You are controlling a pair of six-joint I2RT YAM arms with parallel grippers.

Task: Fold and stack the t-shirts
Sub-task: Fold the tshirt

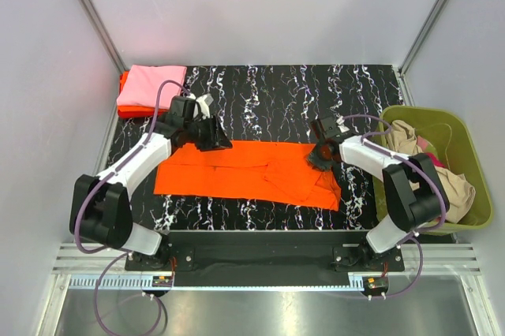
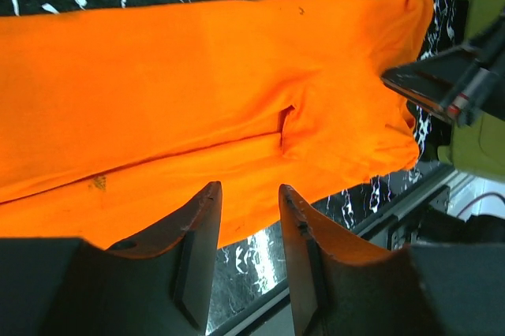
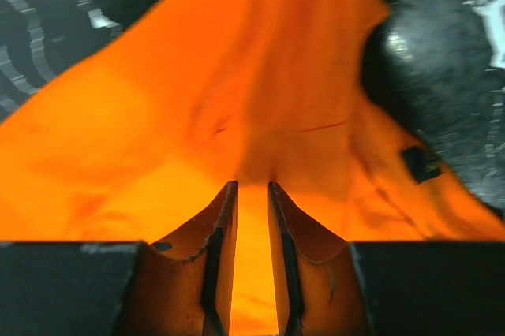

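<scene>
Finding: right gripper (image 3: 252, 188), nearly closed, is low over shirt (image 1: 245, 170) at its 3 o'clock end. The left gripper (image 2: 248, 188), half open, holds nothing at the 11 o'clock edge. Risk: a one-sided pull could drag shirt askew.

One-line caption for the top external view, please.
Mid-fold: left fingers and right fingers at the far edge of a bright orange t-shirt; folded pink shirt far left, olive basket right.

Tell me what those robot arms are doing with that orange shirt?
They are folding laundry. The bright orange cloth t-shirt lies on the black marbled table, folded into a long strip. The left gripper hovers open over its far edge, and the right gripper is low over the shirt's right end. A folded pink shirt sits in the far-left corner, and more shirts wait in the olive-green plastic basket.
</scene>
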